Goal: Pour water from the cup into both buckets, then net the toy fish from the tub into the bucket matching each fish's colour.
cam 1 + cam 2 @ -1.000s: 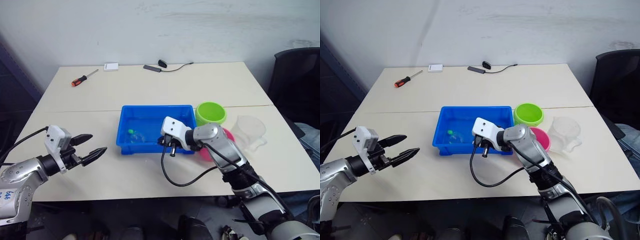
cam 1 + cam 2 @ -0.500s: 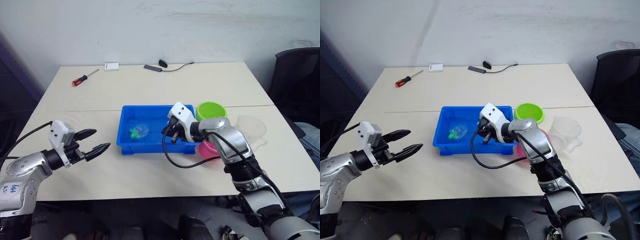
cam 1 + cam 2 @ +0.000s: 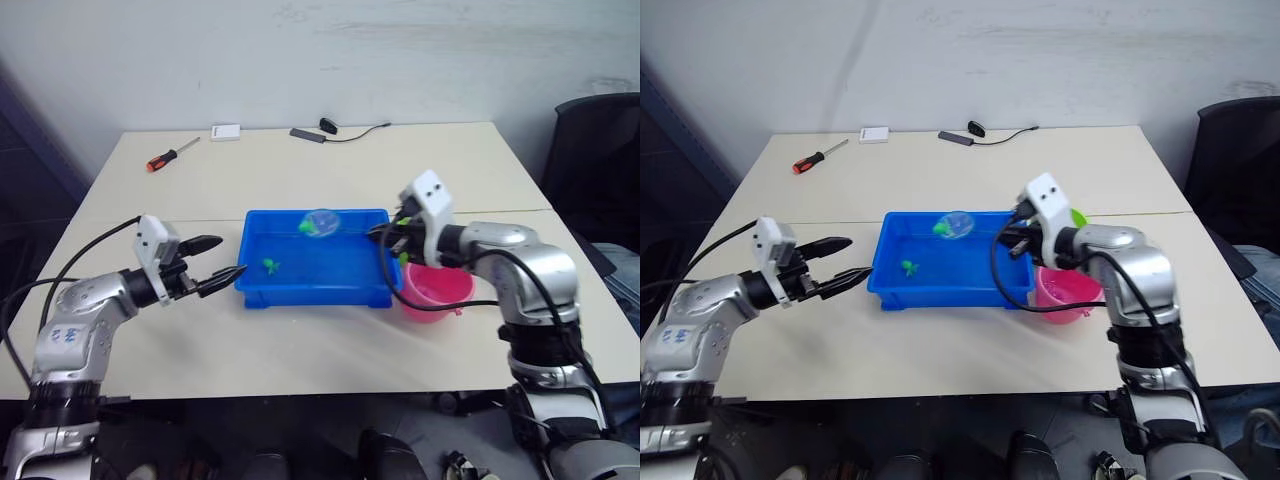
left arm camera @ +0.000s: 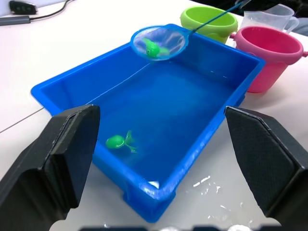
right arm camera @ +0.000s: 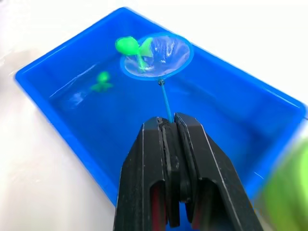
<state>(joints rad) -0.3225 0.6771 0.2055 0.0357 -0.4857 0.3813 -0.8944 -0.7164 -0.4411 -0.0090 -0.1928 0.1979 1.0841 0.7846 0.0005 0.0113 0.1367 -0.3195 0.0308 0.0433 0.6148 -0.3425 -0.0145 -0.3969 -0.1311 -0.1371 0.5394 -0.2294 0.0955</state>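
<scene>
The blue tub point(image 3: 257, 288) holds water and one green toy fish point(image 3: 270, 265). My right gripper point(image 3: 393, 236) is shut on the thin handle of the net point(image 3: 322, 222), holding it over the tub's far edge with a second green fish point(image 5: 129, 46) in the mesh. The pink bucket point(image 3: 437, 291) stands just right of the tub. The lime green bucket point(image 3: 1077, 216) is partly hidden behind my right gripper. Beyond the pink bucket stands the clear cup point(image 4: 269, 16). My left gripper point(image 3: 218, 265) is open with nothing in it, close to the tub's left end.
At the table's far side lie a red-handled screwdriver point(image 3: 170, 156), a small white box point(image 3: 224, 131) and a black cable with a plug point(image 3: 322, 130). A dark chair point(image 3: 598, 150) stands off the table's right edge.
My right gripper has swung right and back, lifting the net out of the water with a green fish in it. My left gripper has moved right, up to the tub's left end.
</scene>
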